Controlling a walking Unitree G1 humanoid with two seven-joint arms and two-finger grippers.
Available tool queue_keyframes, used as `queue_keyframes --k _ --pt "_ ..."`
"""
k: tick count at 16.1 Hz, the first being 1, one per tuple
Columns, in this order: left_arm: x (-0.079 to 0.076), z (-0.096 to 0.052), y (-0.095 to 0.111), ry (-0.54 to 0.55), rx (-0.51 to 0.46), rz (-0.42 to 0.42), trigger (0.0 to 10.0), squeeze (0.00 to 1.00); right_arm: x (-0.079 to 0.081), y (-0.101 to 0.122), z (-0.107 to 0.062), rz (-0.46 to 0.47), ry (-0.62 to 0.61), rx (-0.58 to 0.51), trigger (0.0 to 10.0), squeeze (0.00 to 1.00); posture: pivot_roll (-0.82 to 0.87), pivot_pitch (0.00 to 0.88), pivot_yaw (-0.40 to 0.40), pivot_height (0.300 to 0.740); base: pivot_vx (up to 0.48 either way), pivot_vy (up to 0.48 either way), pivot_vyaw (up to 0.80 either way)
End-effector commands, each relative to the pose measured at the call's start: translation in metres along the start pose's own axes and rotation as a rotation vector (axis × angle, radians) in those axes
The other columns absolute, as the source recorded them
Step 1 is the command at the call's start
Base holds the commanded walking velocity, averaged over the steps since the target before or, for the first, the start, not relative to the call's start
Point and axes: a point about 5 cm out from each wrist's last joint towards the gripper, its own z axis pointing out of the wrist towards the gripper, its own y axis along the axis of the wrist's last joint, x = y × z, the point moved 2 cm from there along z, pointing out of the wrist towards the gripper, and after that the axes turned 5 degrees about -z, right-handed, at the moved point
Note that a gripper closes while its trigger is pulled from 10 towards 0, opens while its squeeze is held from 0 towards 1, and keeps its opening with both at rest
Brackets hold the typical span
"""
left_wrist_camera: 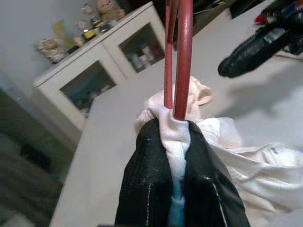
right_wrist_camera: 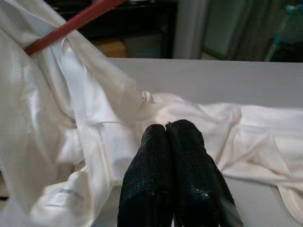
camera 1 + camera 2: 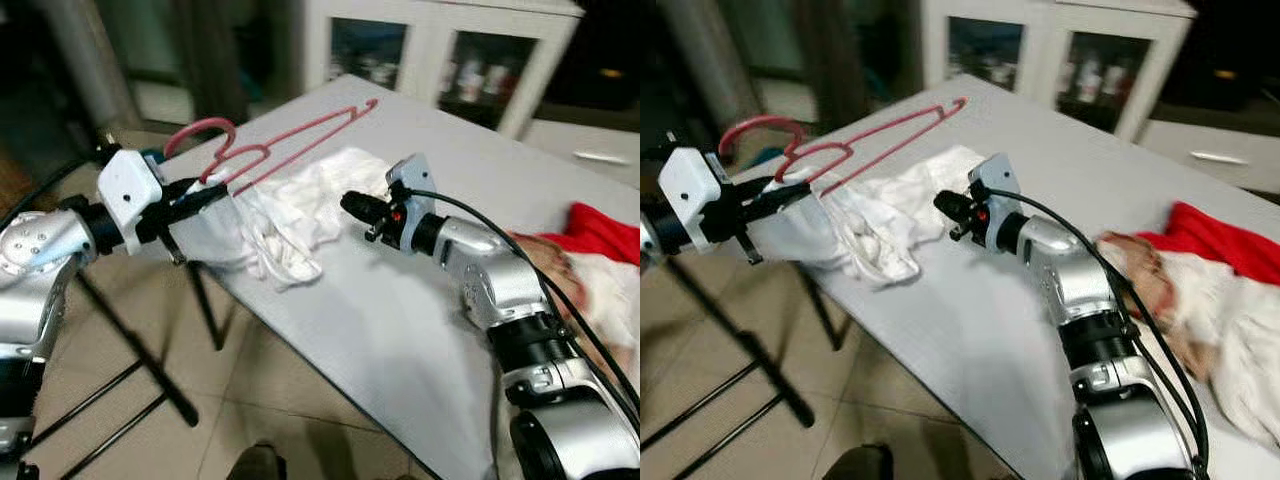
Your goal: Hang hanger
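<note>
Left tool [image 3: 205, 192] sits just off the near-left edge of the grey tabletop [image 3: 400, 320], fingers [image 1: 151, 189] pinched tight on a fold of white garment [image 3: 290, 215] plus the red hanger [image 3: 290, 140] wire; in left wrist view the cloth is squeezed between both pads w/ two red wires rising out of the pinch. Hanger is lifted at the gripped end, hook curling up and back over the tool, long bar slanting away across the tabletop toward the far side, tip near the far edge. Garment is bunched on the tabletop btwn the two tools, part of it draped from the hanger and hanging over the tabletop edge. Right tool [image 3: 352, 204] is over the tabletop just beside the garment's right side, pointing at it, fingers [image 2: 175, 179] closed together w/ nothing btwn them; can't tell if the tips touch the cloth. Red cloth [image 3: 600, 230] lies on a heap of other clothes at the tabletop's right, well apart. White glass-door cabinet [image 3: 440, 50] stands behind. Black frame legs [image 3: 130, 350] stand on the tile floor [image 3: 250, 400] at the left.
</note>
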Motion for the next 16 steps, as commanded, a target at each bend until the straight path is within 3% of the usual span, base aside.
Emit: queue_keyframes --k 1,4,16 --pt "0.003 0.001 0.003 -0.010 0.003 0.024 0.0 0.00 -0.001 0.002 0.003 0.026 -0.007 0.012 10.0 0.00 0.08 0.000 0.017 0.740 0.000 0.000 0.00" --pt "0.003 0.000 0.003 -0.011 0.007 0.030 0.0 0.00 0.013 0.002 0.004 0.070 0.086 0.028 10.0 0.00 0.08 0.000 0.016 0.740 0.000 0.000 0.00" --pt "0.003 0.000 0.003 -0.011 0.007 0.030 0.0 0.00 0.013 0.002 0.004 0.070 0.086 0.028 10.0 0.00 0.08 0.000 0.016 0.740 0.000 0.000 0.00"
